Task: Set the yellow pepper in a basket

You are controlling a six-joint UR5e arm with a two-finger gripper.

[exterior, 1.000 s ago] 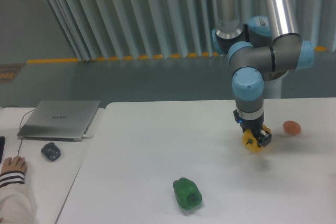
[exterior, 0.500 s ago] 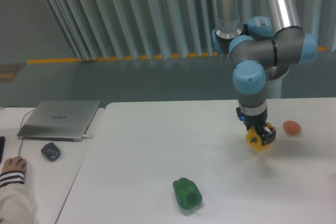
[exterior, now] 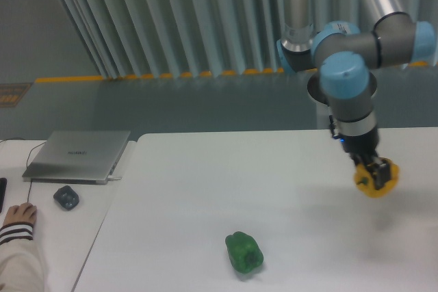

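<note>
My gripper [exterior: 375, 176] hangs over the right side of the white table [exterior: 205, 196], shut on the yellow pepper [exterior: 376, 182]. The pepper is lifted clear of the tabletop, and its yellow body bulges out below and around the dark fingers. A faint shadow lies on the table beneath it. No basket shows in this view.
A green bell pepper [exterior: 244, 252] lies on the table near the front, left of the gripper. On the neighbouring desk at the left sit a closed laptop [exterior: 77, 155], a dark mouse [exterior: 66, 197] and a person's hand [exterior: 17, 218].
The arm has swung to the right and slightly toward the front, carrying the yellow pepper with it. The small orange-brown thing at the right is now hidden behind the arm or pepper.
</note>
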